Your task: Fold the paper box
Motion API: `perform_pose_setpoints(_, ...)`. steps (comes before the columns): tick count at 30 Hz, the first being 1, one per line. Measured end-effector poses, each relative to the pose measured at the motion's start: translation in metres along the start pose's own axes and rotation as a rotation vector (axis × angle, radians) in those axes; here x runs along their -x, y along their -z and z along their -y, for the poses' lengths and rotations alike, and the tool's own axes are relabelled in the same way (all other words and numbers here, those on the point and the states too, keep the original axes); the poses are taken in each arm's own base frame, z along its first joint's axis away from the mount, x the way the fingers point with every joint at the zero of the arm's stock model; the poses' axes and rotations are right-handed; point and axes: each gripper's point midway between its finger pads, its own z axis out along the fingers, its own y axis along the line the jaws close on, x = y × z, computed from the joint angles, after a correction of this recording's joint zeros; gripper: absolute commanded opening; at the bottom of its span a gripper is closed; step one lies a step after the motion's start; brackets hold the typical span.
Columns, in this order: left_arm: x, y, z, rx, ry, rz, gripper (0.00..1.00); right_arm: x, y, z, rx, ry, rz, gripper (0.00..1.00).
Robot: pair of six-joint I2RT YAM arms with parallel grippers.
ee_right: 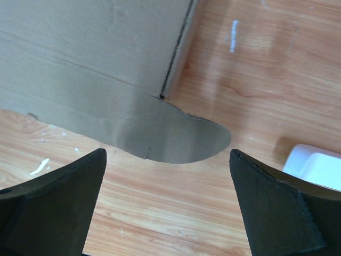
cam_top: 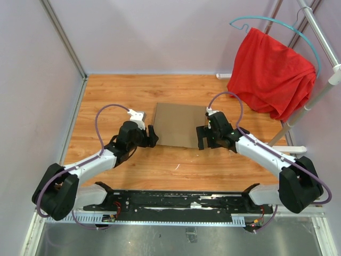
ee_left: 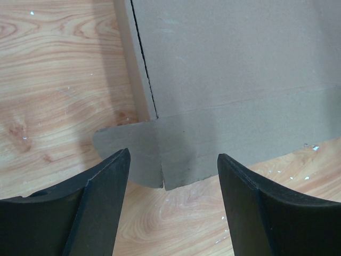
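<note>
Left fingers (ee_left: 101, 202) and right fingers (ee_right: 58, 202) are seen spread, nothing held, each framing a rounded corner tab (ee_left: 160, 154) of the paper box (cam_top: 178, 124), laid flat mid-frame on the counter (cam_top: 106, 90). Tabs should be pinched evenly, lifted along creases together.

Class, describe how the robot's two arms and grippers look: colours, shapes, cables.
The left arm and right arm have white tubular links joined by bulky black joints. A thin purple cable loops above each wrist. The left gripper and right gripper are black, each with two matte, wedge-shaped fingers.
</note>
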Motion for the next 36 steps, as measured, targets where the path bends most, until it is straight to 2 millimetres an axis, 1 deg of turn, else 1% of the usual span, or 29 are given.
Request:
perform_pose_setpoints(3,0.001,0.0,0.0,0.001,-0.002,-0.003,0.72,-0.001,0.001,0.007,-0.045,0.01,-0.004,1.0)
perform_pose_setpoints(6,-0.001,-0.001,-0.001,0.006,-0.003,-0.009,0.72,-0.002,0.002,0.007,-0.055,0.023,-0.007,1.0)
perform_pose_setpoints(12,-0.008,-0.004,-0.005,0.024,-0.007,-0.032,0.72,0.002,0.006,0.003,-0.044,0.038,0.006,1.0)
perform_pose_setpoints(18,-0.008,-0.005,-0.004,0.016,-0.014,-0.033,0.72,0.001,0.006,-0.006,-0.015,0.053,0.004,1.0)
perform_pose_setpoints(23,-0.008,-0.007,0.0,-0.009,-0.017,-0.033,0.7,0.001,-0.003,-0.013,0.006,0.062,-0.017,1.0)
perform_pose_setpoints(30,-0.016,-0.011,0.012,-0.079,-0.014,-0.065,0.67,-0.01,-0.017,-0.026,0.04,0.085,-0.075,1.0)
perform_pose_setpoints(36,-0.019,-0.011,0.024,-0.142,0.009,-0.083,0.65,-0.013,-0.017,-0.035,0.067,0.102,-0.081,1.0)
